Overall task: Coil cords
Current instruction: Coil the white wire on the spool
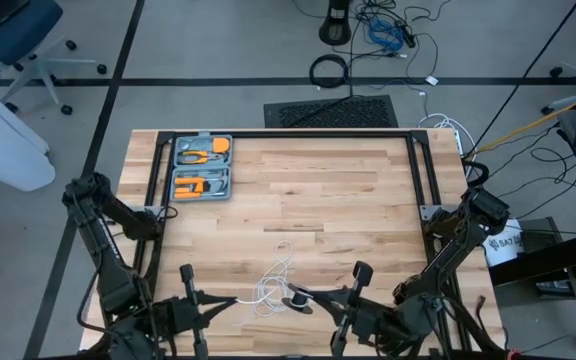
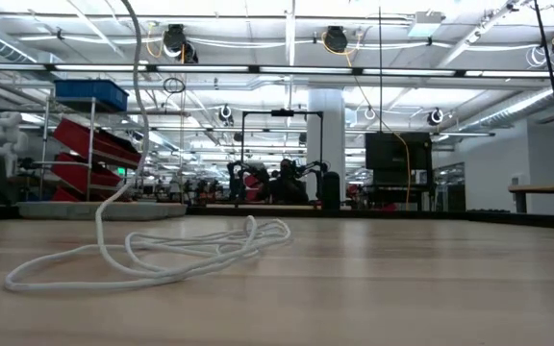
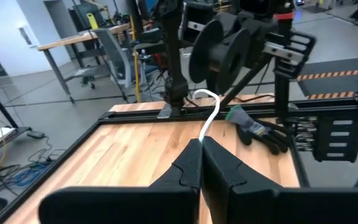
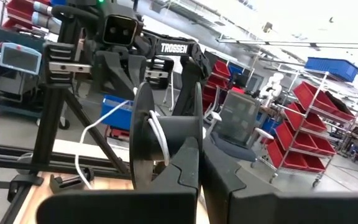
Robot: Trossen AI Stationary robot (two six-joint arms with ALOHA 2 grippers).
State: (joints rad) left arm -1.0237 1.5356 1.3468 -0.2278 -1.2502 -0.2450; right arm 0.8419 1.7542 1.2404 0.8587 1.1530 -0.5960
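The thin white cord (image 1: 274, 278) lies in loose loops (image 2: 176, 248) on the wooden table near its front edge. One strand (image 2: 135, 106) rises out of the low view. The small black reel (image 3: 219, 51) is held off the table, with a few turns of cord (image 4: 158, 138) on its hub. My left gripper (image 3: 201, 148) is shut on the cord a short way from the reel. My right gripper (image 4: 199, 155) is shut on the reel. In the high view both grippers meet at the table's front middle, left gripper (image 1: 230, 300) and right gripper (image 1: 313, 298). My left gripper pinches a single strand of the cord (image 3: 205, 130) between its two fingertips, held about level. From the tips the strand curves up to a loose end short of the reel, clear of the table and not drawn straight. My right gripper holds the reel by the edge of one flange (image 4: 178, 144), pinched between its two fingers. The fingers come about level from the table's right side. The reel stands on edge, lifted clear of the table, its hub pointing across the fingers.
A grey tool case (image 1: 201, 167) with orange tools lies at the table's far left. Black frame rails (image 1: 288, 133) run along the table's edges. A dark glove with a green cuff (image 3: 253, 129) lies near the right arm's base. Bare wood (image 1: 318, 190) fills the middle.
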